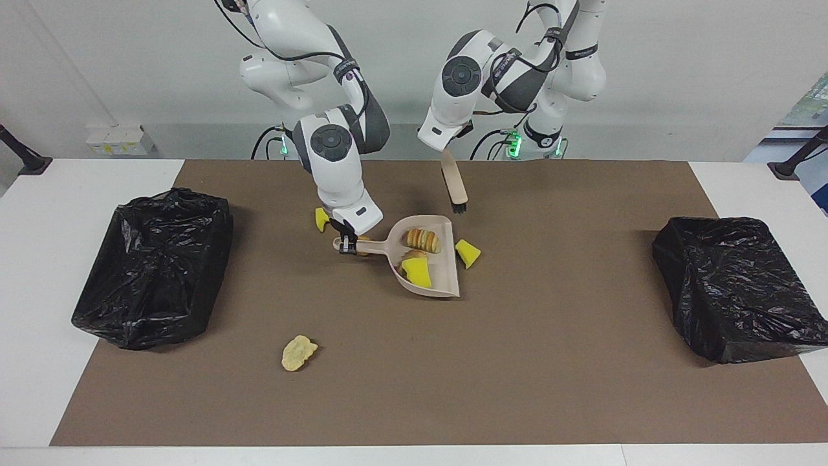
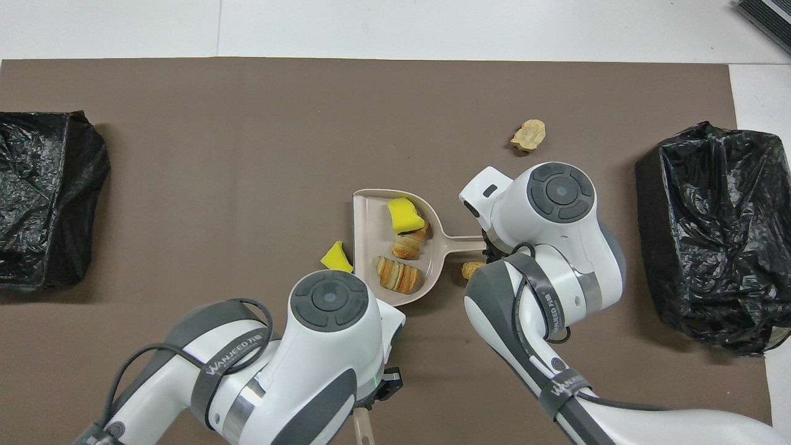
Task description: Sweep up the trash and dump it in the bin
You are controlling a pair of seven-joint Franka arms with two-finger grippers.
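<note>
The left gripper [image 1: 446, 153], raised over the desk's robot-side edge, holds the beige flat-handled brush [image 1: 455, 184] by its handle, black bristles hanging down clear of the brown mat [image 1: 550, 388]. The right gripper [image 1: 349, 243] is clamped on the handle of the beige plastic dustpan [image 1: 436, 285], which sits near the mat's centre carrying a bright yellow sponge chunk [image 1: 418, 275] and golden-brown bread-like pieces [image 1: 424, 240]. A yellow sponge wedge [image 1: 467, 253] lies just outside the pan's open lip, another yellow scrap [image 1: 321, 218] nearer the robots by the right gripper, a small brown piece [image 2: 473, 269] beside the handle, and a pale crumbly lump [image 1: 299, 353] toward the desk's front edge. Black-bagged bins [image 1: 152, 265] stand at both ends. Sweeping well probably means lowering the bristles outside the wedge and drawing it to the pan's open lip, pan kept level. The arm bands read "WANJEED" [image 2: 232, 361].
</note>
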